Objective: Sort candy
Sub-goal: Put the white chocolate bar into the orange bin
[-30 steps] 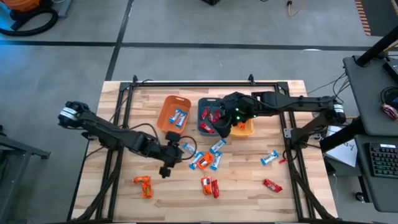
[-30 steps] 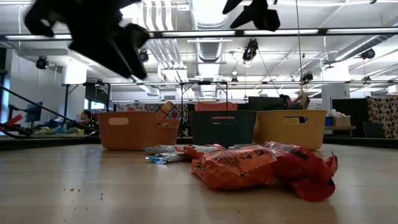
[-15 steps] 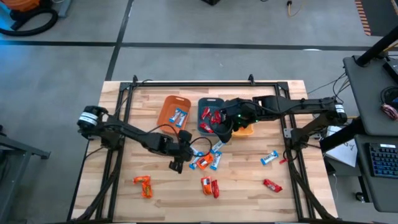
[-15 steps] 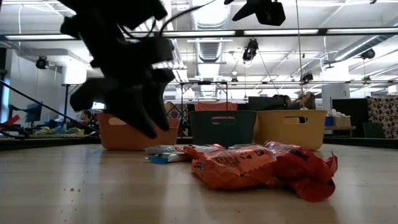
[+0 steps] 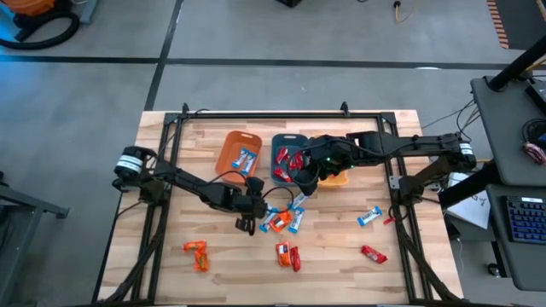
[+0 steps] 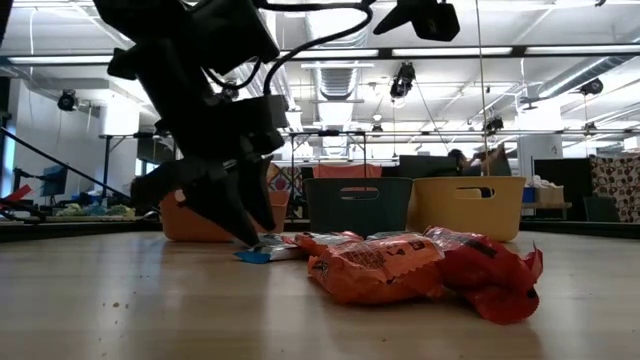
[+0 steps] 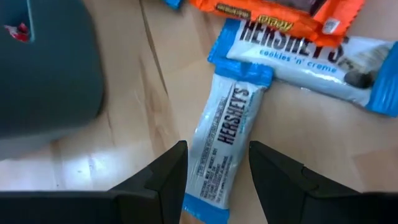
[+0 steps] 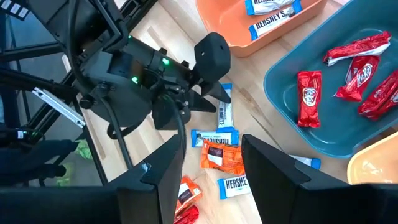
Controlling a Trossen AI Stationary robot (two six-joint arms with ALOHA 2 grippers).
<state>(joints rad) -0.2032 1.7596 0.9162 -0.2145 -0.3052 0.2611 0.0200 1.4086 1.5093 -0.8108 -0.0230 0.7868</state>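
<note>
My left gripper [image 5: 249,211] is low over the table, open, with a finger on either side of a blue-and-white candy [image 7: 224,140] that lies flat on the wood; I see no touch. In the low view its tips [image 6: 245,235] reach down beside that candy [image 6: 262,253]. More candies [image 5: 283,220] in blue-and-white and orange lie just to the right. My right gripper [image 5: 305,177] hovers open and empty over the teal bin [image 5: 284,162], which holds red candies [image 8: 348,68]. The orange bin [image 5: 232,149] holds blue-and-white ones [image 8: 267,12].
A yellow-orange bin [image 5: 337,177] sits right of the teal one, partly under my right arm. Loose candies lie near the front edge: orange [image 5: 196,254], orange and red [image 5: 287,254], red; a blue-and-white [image 5: 369,217] one lies farther back on the right. Bare wood [image 5: 179,162] lies left of the orange bin.
My left gripper has moved toward the table's right and come down from high above the table to the wood, ending astride the blue-and-white candy. The candies have not moved.
</note>
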